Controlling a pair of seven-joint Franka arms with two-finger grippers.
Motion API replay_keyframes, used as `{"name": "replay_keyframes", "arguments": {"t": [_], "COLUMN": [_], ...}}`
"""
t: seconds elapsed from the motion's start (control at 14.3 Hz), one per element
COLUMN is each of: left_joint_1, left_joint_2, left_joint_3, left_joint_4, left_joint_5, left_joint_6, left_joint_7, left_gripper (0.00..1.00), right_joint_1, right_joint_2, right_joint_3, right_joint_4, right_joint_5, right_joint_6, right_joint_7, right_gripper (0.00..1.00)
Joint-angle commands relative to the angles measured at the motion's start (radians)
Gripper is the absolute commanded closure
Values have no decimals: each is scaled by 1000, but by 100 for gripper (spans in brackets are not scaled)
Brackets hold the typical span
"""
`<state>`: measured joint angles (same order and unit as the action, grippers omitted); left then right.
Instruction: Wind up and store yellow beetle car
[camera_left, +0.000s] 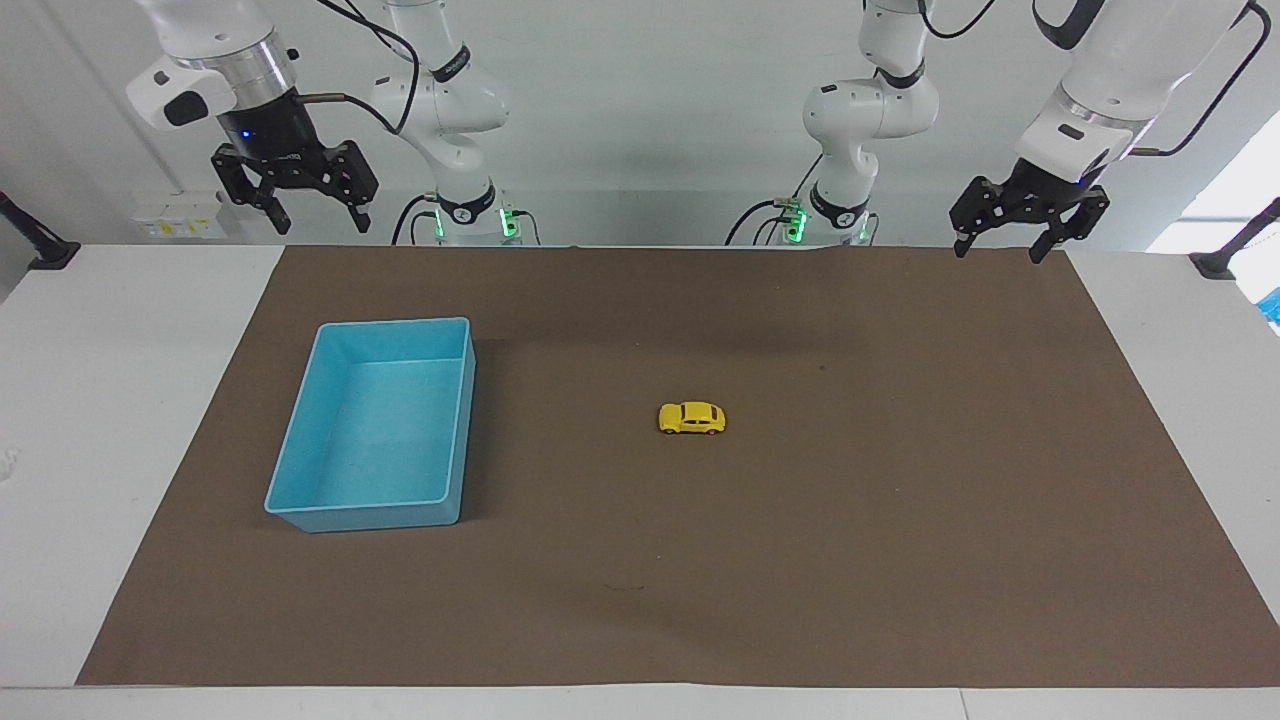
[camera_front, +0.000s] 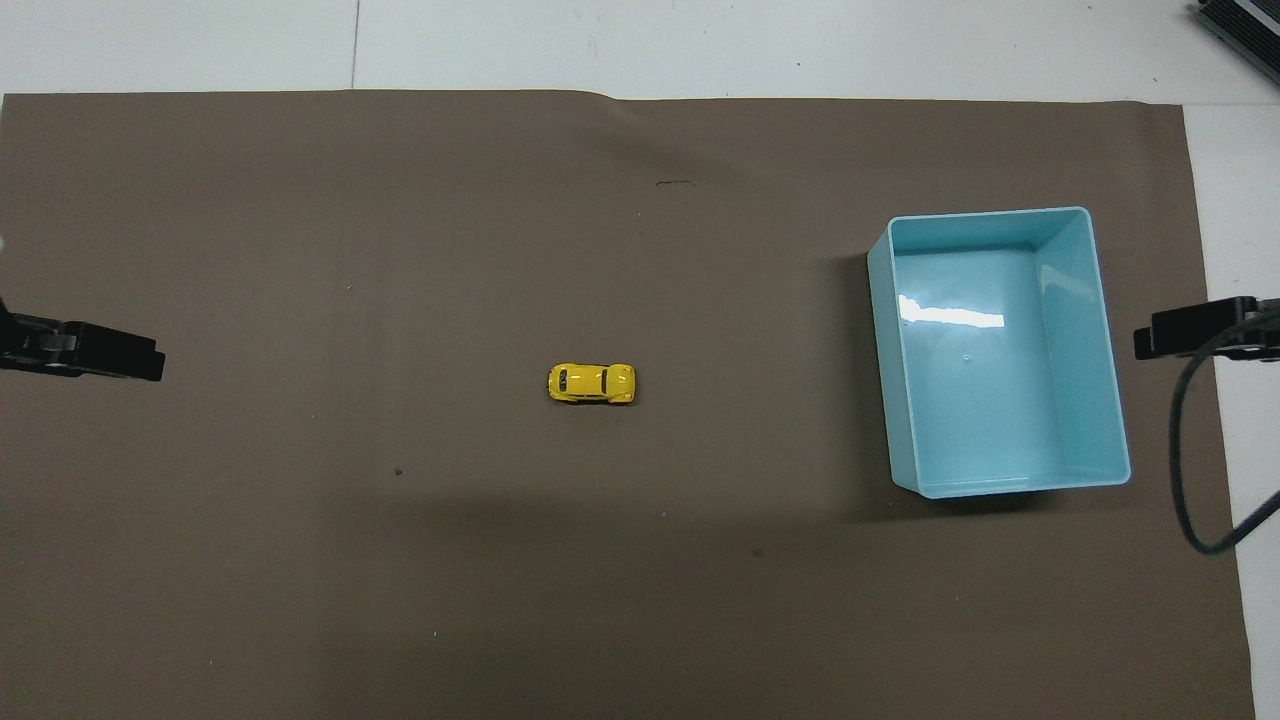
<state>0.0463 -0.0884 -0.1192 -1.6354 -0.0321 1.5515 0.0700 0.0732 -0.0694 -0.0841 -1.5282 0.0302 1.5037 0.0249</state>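
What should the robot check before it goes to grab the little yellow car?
1. Car easy to reach: ok. The yellow beetle car sits on its wheels on the brown mat, with nothing touching it.
2. Left gripper ready: ok. Fingers open, holding nothing, raised over the mat's left end.
3. Right gripper ready: ok. Fingers open, holding nothing, raised near its own end of the table.
4. Light-blue bin ready: ok. It stands upright with nothing inside, toward the right arm's end.
5. Path to the car clear: ok. Only bare mat lies around it.
6. Car already wound up: cannot tell.
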Motion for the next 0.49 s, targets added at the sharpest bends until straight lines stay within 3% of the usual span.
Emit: {"name": "replay_keyframes", "arguments": {"t": [0.0,0.42], "left_joint_1": [4,-23], "left_joint_2": [-16,-1], "left_joint_3": [-2,-5], "left_joint_4": [-43,-96], "left_joint_5": [-12,-12], "left_joint_6": [25,74], "left_joint_7": [-38,-208], "left_gripper": [0,0], "right_joint_1": [-6,-6], "right_joint_2": [-3,-3], "right_joint_3": [3,3], "right_joint_4": [5,3], "right_joint_5": [19,19], "right_joint_6": [-2,-2], "right_joint_7": [13,12], "right_gripper": [0,0]}}
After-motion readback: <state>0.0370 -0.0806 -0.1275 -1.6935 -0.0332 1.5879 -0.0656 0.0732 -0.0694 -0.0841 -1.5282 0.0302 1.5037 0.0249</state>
